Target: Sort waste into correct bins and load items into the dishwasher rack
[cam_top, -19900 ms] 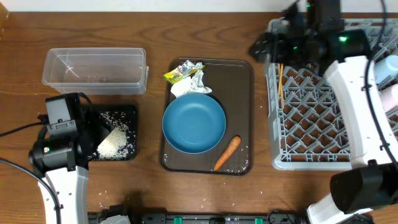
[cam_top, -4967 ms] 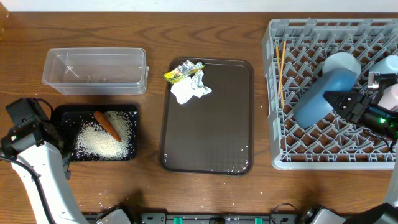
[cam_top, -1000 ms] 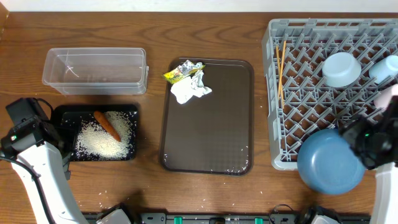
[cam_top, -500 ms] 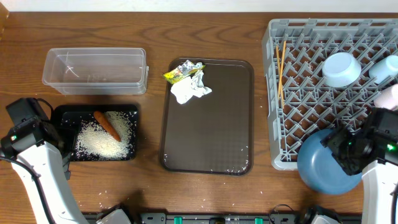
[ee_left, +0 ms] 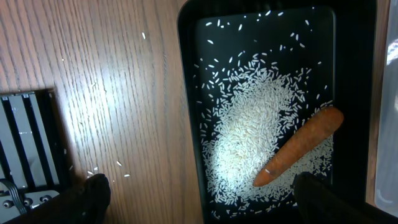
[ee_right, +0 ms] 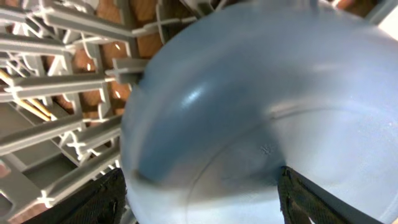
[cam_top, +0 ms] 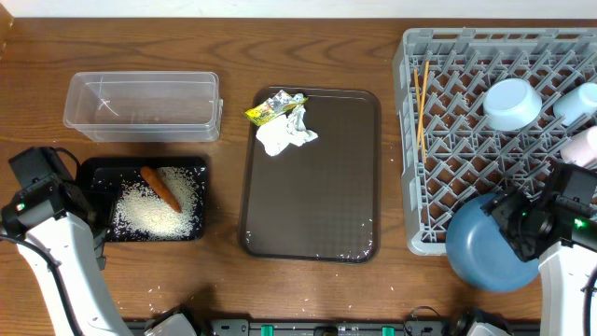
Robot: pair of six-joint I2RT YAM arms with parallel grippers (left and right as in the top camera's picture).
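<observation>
The large blue plate [cam_top: 485, 252] lies tilted over the grey dishwasher rack's [cam_top: 466, 140] front edge, partly over the table. My right gripper [cam_top: 522, 229] is above its right part; in the right wrist view the fingers [ee_right: 208, 199] are spread wide with the blurred plate [ee_right: 249, 112] between them. The light-blue bowl [cam_top: 510, 103], a cup [cam_top: 578, 101] and the chopsticks [cam_top: 423, 103] are in the rack. The carrot [cam_top: 160, 189] and rice [cam_top: 149, 210] lie in the black tray [cam_top: 93, 168]. My left gripper [ee_left: 202, 193] is open over that tray's left rim [ee_left: 189, 62].
The clear tub [cam_top: 142, 103] stands behind the black tray. The brown serving tray [cam_top: 312, 205] in the middle holds the white tissue [cam_top: 284, 135] and the yellow-green wrapper [cam_top: 270, 107] at its far left corner. Stray rice grains lie on the table near the front left.
Five seconds ago the plate was held tilted inside the rack; it now hangs over the rack's front edge. Over the last second my right gripper moved left over it. The left arm is still.
</observation>
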